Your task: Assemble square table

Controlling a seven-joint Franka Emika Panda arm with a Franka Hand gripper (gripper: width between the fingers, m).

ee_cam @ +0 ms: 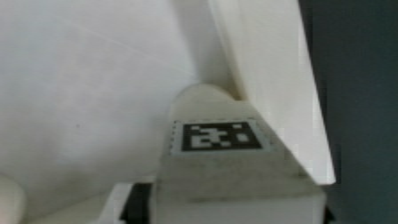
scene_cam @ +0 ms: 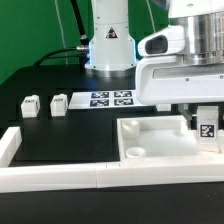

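Indoors, black table [scene_cam: 60, 135], green backdrop [scene_cam: 20, 30], end effector [scene_cam: 206, 116] clamping tagged leg [scene_cam: 207, 131] by white tabletop [scene_cam: 150, 150].

Your tabletop [scene_cam: 150, 142]: white square tray, hollow side up, raised rim, rounded corner sockets. It lies flat on black table, near edge along white border bar [scene_cam: 60, 176].

You have two legs [scene_cam: 30, 104] [scene_cam: 58, 103] at exterior view's left: small, white, side by side with a gap between them, black-white tags facing up, well apart from tabletop.

Third leg [scene_cam: 207, 130] is upright at tabletop's corner on exterior view's right, clamped in gripper [scene_cam: 206, 118], tag outward. Wrist view shows you its tag [ee_cam: 219, 135] just beside rim [ee_cam: 267, 90].
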